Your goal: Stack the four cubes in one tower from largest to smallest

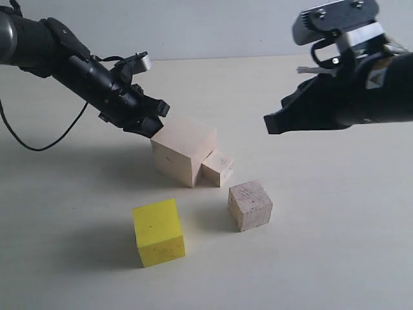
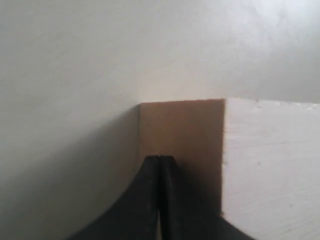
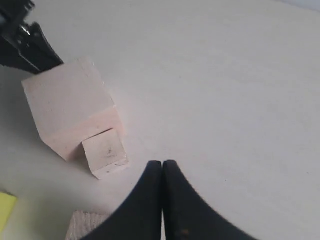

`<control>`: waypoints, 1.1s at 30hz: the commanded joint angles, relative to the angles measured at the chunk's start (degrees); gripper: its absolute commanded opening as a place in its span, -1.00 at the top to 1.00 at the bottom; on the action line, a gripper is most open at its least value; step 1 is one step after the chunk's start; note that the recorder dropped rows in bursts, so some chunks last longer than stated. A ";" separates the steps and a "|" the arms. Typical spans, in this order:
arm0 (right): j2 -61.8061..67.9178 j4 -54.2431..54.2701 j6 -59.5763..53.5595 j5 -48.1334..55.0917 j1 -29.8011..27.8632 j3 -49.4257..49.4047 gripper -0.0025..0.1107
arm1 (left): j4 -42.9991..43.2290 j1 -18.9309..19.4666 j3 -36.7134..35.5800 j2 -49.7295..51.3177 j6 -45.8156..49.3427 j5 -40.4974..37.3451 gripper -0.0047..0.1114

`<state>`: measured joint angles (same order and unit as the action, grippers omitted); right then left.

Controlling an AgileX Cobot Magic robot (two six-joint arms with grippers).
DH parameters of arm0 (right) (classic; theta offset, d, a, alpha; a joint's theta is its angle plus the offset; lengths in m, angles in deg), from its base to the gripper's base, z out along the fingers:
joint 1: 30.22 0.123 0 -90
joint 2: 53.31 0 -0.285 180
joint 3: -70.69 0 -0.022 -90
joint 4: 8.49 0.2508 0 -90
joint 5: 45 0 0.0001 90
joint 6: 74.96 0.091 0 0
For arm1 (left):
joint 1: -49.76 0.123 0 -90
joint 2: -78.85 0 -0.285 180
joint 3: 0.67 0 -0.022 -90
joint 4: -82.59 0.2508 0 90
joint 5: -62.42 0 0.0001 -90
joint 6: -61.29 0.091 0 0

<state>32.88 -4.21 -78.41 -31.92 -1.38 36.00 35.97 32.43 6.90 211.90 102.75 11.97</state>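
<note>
**Closed left pincer at the big cube: a shove could scatter the group**

The left pincer (image 1: 157, 124) is pressed together and pinching nothing. Its tip sits at the upper rear edge of the big cube (image 1: 184, 150), apparently touching it. Any further advance like this would likely push the cube rather than grasp it. It could slide or tip forward, carrying the small cube (image 1: 217, 168), which rests against its side, toward the medium cube (image 1: 250, 205). The jaws would have to spread first, and the big cube looks wide for them.

The right pincer (image 1: 270, 124) is also pressed together and empty. It hangs above the surface (image 1: 335, 252), well apart from every cube.

No tower exists yet, since all four cubes sit on the surface. The yellow cube (image 1: 159, 232) stands alone at the front, with the medium cube near it but apart. The small cube blocks one side face of the big cube, so a grip there would probably nudge it. A black cable (image 1: 39, 145) lies far left, clear of the cubes.
</note>
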 commanded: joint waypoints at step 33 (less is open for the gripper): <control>37.21 31.46 -27.18 17.18 0.18 30.65 0.96 | -1.08 -0.41 -4.17 -3.38 -2.73 0.28 0.92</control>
<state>68.17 26.22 -104.80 -16.03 -1.56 65.76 37.09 32.43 2.96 209.09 100.22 12.18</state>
